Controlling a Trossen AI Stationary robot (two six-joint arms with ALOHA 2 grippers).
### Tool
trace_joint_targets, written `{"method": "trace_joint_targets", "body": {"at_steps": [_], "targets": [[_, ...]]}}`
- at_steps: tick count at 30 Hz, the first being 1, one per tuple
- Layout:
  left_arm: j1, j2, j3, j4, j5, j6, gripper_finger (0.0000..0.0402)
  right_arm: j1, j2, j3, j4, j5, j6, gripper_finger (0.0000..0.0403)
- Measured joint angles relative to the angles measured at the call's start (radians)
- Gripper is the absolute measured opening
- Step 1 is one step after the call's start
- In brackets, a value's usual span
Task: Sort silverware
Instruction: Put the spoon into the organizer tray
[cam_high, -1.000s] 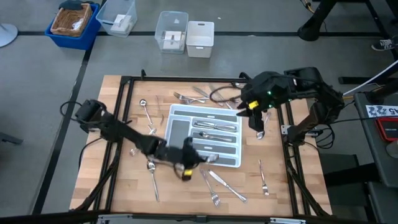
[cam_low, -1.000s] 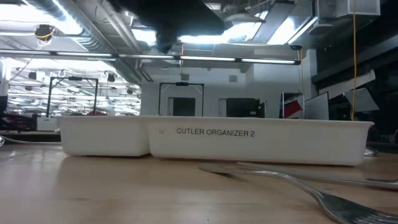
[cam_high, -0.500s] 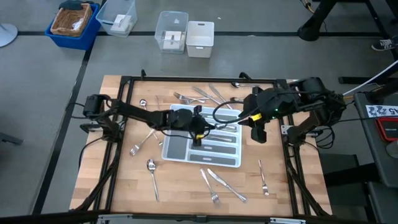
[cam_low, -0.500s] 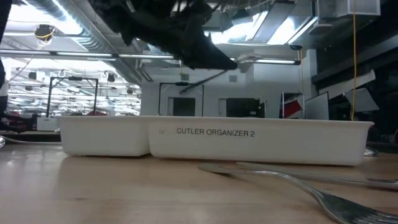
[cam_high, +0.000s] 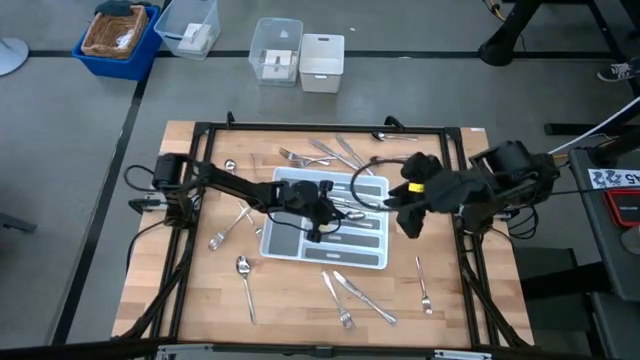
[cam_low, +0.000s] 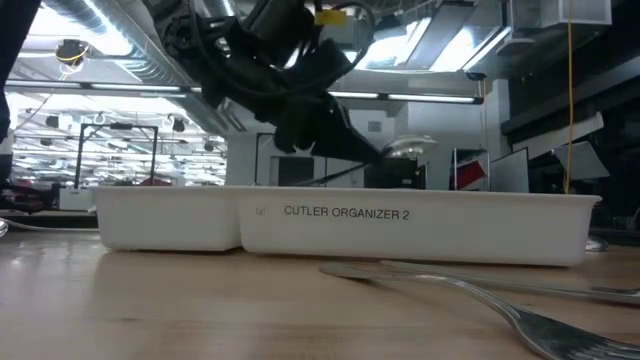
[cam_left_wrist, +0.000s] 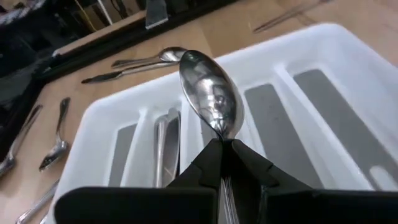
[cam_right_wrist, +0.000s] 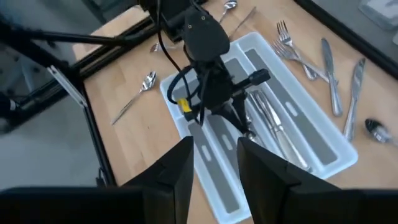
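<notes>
Above the white tray, the left gripper clenched a spoon by its handle, bowl forward, seemingly lined up for a compartment. Beside the tray's far end, the right gripper was moving, partly open.

- Ceiling strip lights are glaring in the low view, silhouetting the arm.
- Even, soft overhead light is falling on the table; shadows are staying faint.
- Spoon bowl is reflecting brightly.
- Foreground fork is blurring.
</notes>
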Motion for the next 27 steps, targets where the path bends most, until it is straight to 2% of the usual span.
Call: {"method": "trace_joint_targets", "body": {"at_steps": [4, 9, 14, 21, 27], "targets": [[-0.002, 0.018, 0.0, 0.0, 0.0, 0.024, 0.0014, 0.062, 0.001, -0.07, 0.0, 0.032, 0.119, 0.0127], [-0.006, 0.03, 0.0, -0.021, -0.002, 0.022, 0.0015, 0.123, 0.009, -0.216, 0.03, 0.029, 0.184, 0.0127], [-0.006, 0.03, 0.0, -0.029, -0.004, -0.007, 0.0019, 0.153, 0.014, -0.391, 0.175, -0.041, 0.195, 0.0127], [-0.006, 0.029, 0.0, -0.041, -0.004, -0.104, 0.0076, 0.16, 0.015, -0.612, 0.442, -0.153, 0.195, 0.0127], [-0.018, 0.019, 0.0, -0.043, -0.004, -0.175, 0.0111, 0.159, 0.015, -0.743, 0.594, -0.173, 0.196, 0.0127]]}}
